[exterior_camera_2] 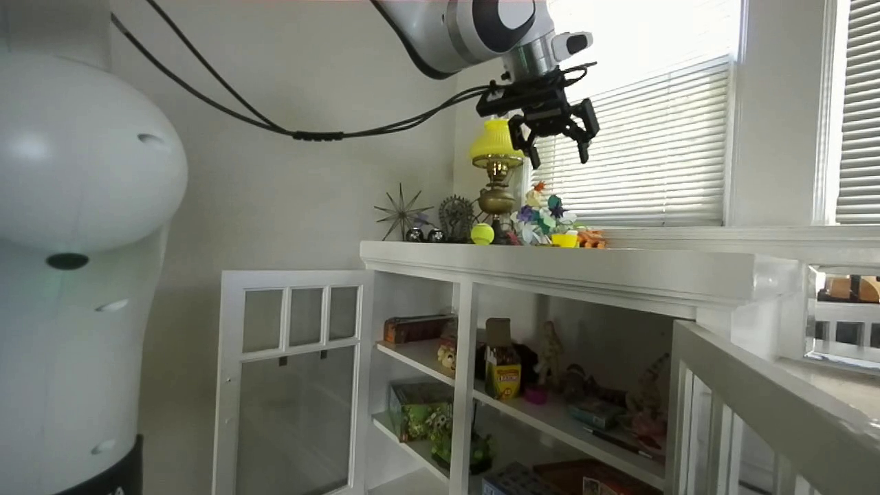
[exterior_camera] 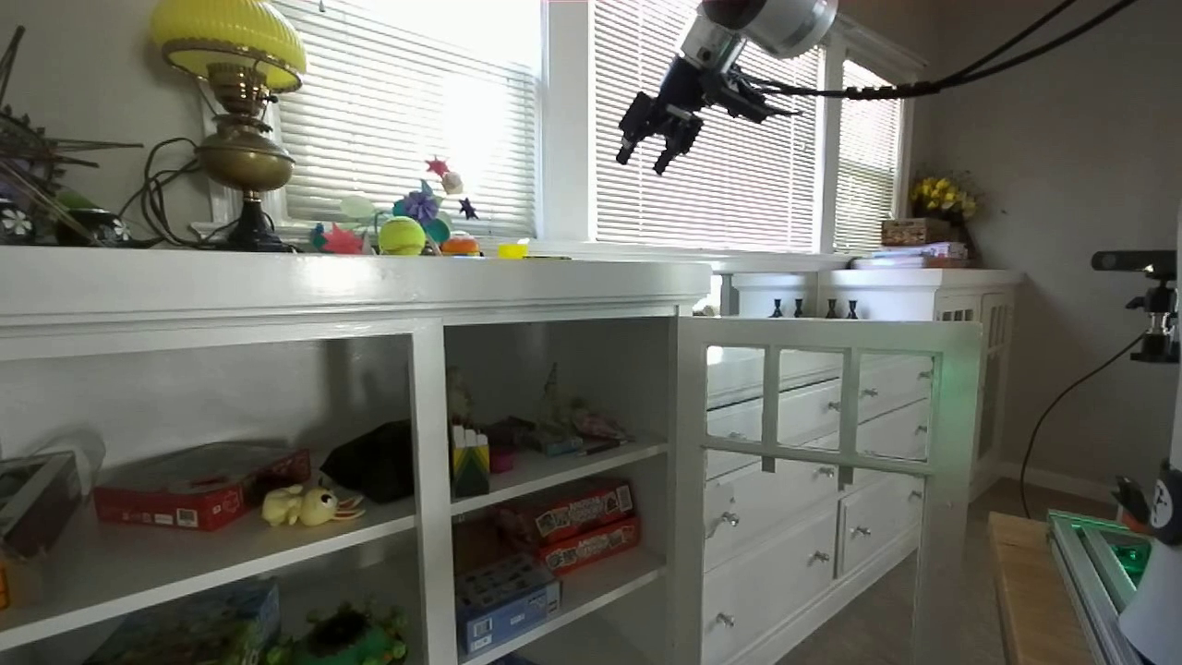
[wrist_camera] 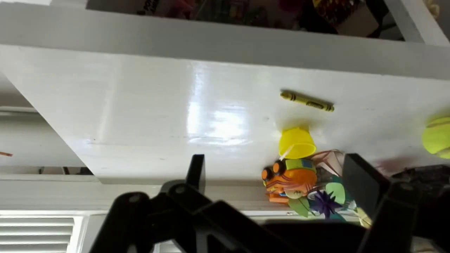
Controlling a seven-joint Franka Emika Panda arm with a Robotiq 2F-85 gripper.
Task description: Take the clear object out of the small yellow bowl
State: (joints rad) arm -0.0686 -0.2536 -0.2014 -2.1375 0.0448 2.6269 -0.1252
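Your small yellow bowl stands upright on the white cabinet top, and in the wrist view the clear object shows only as a pale sliver at its rim, too blurred for you to tell its shape or how much sits inside. Your gripper hangs well higher than the bowl and apart from it, its fingers spread wide. On the bowl's far side, an orange toy vehicle sits just beside it; whether they touch, you cannot tell. In the wrist view the gripper covers part of the artificial flowers. On the near side, a crayon lies between bowl and cabinet edge. The tennis ball is left of the bowl in both exterior views; the wrist view cuts it off. A brass lamp stands left too, its yellow shade cut off at the top in an exterior view. On the dim shelves below, a black shape is too dark to name.
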